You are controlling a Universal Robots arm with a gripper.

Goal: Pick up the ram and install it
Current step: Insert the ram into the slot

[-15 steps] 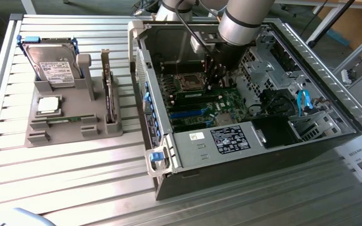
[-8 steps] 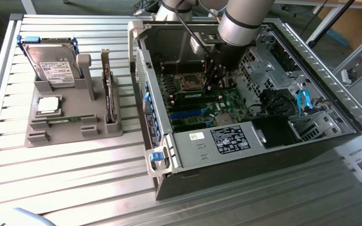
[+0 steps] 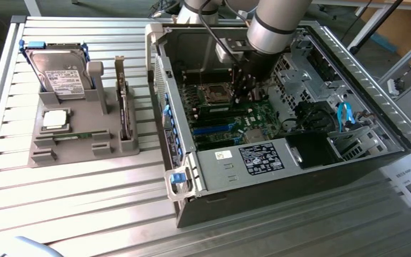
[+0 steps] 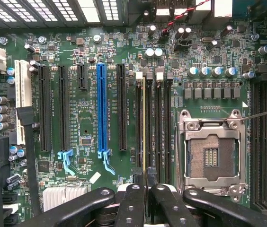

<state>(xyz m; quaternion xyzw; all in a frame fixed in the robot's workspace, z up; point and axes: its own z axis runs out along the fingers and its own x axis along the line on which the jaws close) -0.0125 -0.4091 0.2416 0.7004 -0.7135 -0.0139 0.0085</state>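
On the slatted table point(image 3: 84, 203), the open computer case point(image 3: 216, 166) lies on its side, and your arm point(image 3: 277, 24) reaches down into it from above. Off to the exterior view's left, well apart from the action, the grey parts holder point(image 3: 70, 147) carries the hard drive point(image 3: 59, 72).

Down inside, the motherboard point(image 4: 84, 113) spreads out under the wrist camera, with the empty processor socket point(image 4: 211, 156) on one side and the long blue card slot point(image 4: 101, 109) on the other. Between them run the memory slots point(image 4: 158, 123), and that is where you are.

Your gripper point(image 4: 146, 182) has its fingers pinched close on the ram point(image 4: 144, 123), which you see edge-on as a thin pale line running along one of those slots. So the pick-up looks done. By my read you are at the seating step, with the stick lined up on its slot. Whether it is fully home I can't tell from here.

Seating calls for a straight push: stick square to the slot, even pressure along its length, no twist.
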